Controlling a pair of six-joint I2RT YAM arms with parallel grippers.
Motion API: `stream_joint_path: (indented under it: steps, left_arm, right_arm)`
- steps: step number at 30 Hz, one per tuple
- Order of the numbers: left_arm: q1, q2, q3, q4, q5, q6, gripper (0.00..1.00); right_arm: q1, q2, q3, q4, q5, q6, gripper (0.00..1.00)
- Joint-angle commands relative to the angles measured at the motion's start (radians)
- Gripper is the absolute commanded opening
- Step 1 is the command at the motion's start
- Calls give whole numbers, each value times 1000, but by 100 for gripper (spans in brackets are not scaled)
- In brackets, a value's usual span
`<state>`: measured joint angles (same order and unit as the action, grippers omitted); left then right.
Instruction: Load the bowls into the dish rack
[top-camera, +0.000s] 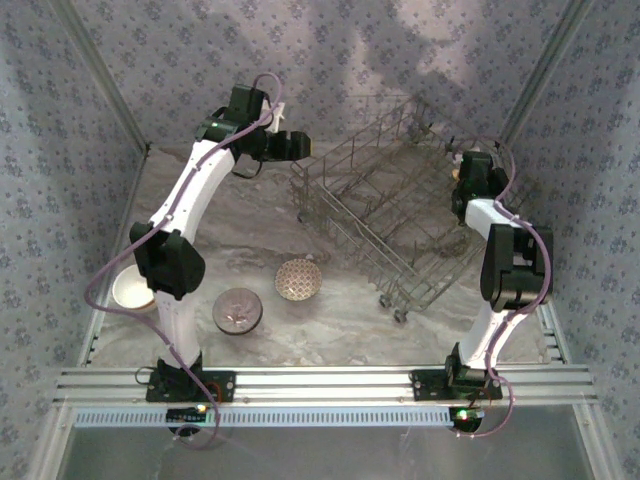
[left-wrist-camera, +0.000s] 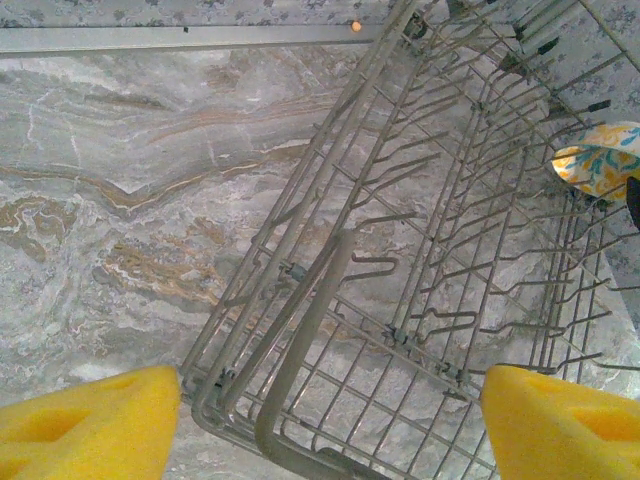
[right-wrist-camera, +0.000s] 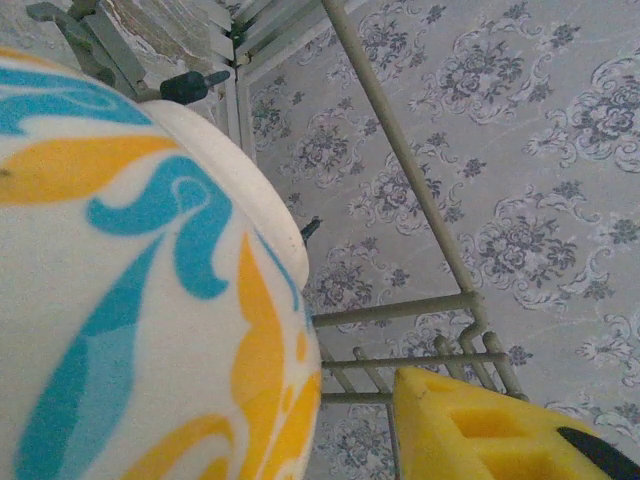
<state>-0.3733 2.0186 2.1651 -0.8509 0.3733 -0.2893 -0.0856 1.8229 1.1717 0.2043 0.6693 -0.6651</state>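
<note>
Dish rack (top-camera: 400, 215) sits skewed on the right half of the marble table (top-camera: 250, 235). Its near corner is close to the front rail (top-camera: 320, 380) and its right side is close to my right arm.

Left gripper (top-camera: 292, 146) hangs by the rack's far-left corner, jaws wide and empty. In the left wrist view its yellow fingers (left-wrist-camera: 90, 425) sit at the two bottom corners, with the rack's corner rim between and below them. Bare tines run away across the rack floor. To the left is open marble out to the aluminium wall rail (left-wrist-camera: 150, 38).

Right gripper (top-camera: 468, 178) is over the rack's right-hand edge. The blue-and-yellow swirl bowl (right-wrist-camera: 130, 300) is hard up against my right wrist camera, with rack wires just past its rim. One yellow finger (right-wrist-camera: 500, 430) shows, with a strip of wallpaper between it and the bowl's wall. The other finger is hidden behind the bowl, so I can't tell if I'm clamped on it. The left wrist view has the same bowl among the tines at the rack's far side.

Three more bowls are on the table left of the rack, all upright and none touching:
- white bowl (top-camera: 130, 290) at the left edge, partly under my left arm
- grey-speckled bowl (top-camera: 237, 310) near the left base
- patterned bowl (top-camera: 299, 279) just right of that, nearest the rack but apart from it

Open marble runs between these bowls and the rack's long side.
</note>
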Motion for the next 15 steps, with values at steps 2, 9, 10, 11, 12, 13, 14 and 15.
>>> stream_joint_path:
  steps: [2,9,10,11,12,13,14,15]
  left_arm:
    - [1,12,32,-23,0,2,79]
    - [-1,6,26,-23,-5,1,79]
    - [-1,7,25,-23,-5,1,79]
    - [-1,7,25,-23,-5,0,79]
    - [-1,7,26,-22,-5,1,79]
    - [-2,7,25,-21,-5,0,79]
    - [-1,9,25,-20,-5,0,79]
    - [-1,9,27,-19,-6,0,79]
  right_arm:
    - [-26,30,50,-35,56,33,44]
    - [-31,8,39,-72,61,58,46]
    - [-32,4,35,-76,62,59,49]
    - [-34,-3,30,-77,61,64,51]
    - [-35,-10,29,-77,59,69,52]
    - [-37,-16,29,-79,59,74,53]
    - [-40,-21,29,-87,55,80,54]
    - [-41,-27,29,-90,55,84,55]
